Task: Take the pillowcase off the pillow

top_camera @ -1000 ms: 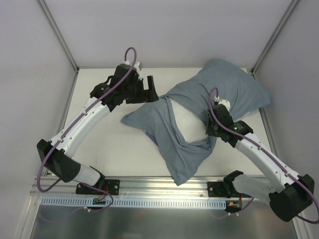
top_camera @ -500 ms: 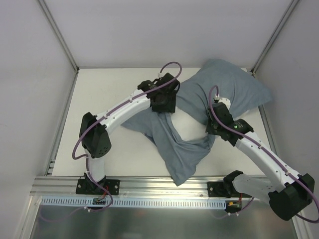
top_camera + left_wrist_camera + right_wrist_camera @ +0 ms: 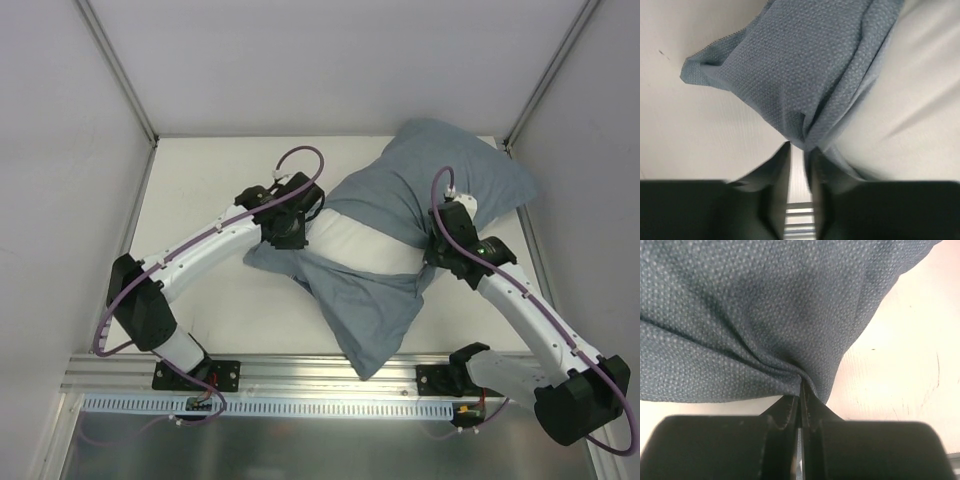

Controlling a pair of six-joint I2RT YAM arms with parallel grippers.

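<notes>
The grey-blue pillowcase [image 3: 440, 185] lies wrinkled across the table's middle and back right. The white pillow [image 3: 365, 248] shows as a band through its open mouth. My left gripper [image 3: 303, 232] is at the left end of that mouth. In the left wrist view its jaws [image 3: 800, 150] are narrowed to a slim gap, with a bunched fold of the pillowcase [image 3: 790, 65] pinched at the tips and the pillow [image 3: 910, 90] to the right. My right gripper [image 3: 437, 262] is shut on the pillowcase at the mouth's right end. In the right wrist view the cloth [image 3: 765, 305] puckers into its closed tips [image 3: 800, 395].
The white table [image 3: 200, 190] is walled by pale panels with metal posts at the back corners. An aluminium rail [image 3: 330, 380] carrying both arm bases runs along the near edge. A limp flap of the pillowcase [image 3: 370, 335] reaches toward that rail.
My left arm swung in from the table's back left to the pillowcase mouth, and its jaws narrowed onto the cloth edge. The right gripper stayed shut and shifted slightly back. More white pillow shows.
</notes>
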